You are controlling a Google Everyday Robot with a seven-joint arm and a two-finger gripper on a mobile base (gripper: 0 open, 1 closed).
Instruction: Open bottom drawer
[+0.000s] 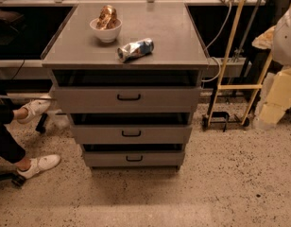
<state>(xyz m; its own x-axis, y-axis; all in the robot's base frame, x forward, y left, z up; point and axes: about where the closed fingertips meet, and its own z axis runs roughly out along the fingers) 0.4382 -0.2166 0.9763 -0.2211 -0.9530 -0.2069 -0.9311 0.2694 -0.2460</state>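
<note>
Bottom drawer [103,161]: lowest front of the grey cabinet [126,56], down near the floor, mid-view. Left: a person's white shoes [41,163], apart from it. Centre: the drawer's black handle [134,158] is free, and only a thin dark strip shows above the front, so we judge it shut or barely out. Right: gripper [278,96] at the frame edge, well apart from the cabinet. It is open and holds nothing. Reach, grasp and pull all remain.
</note>
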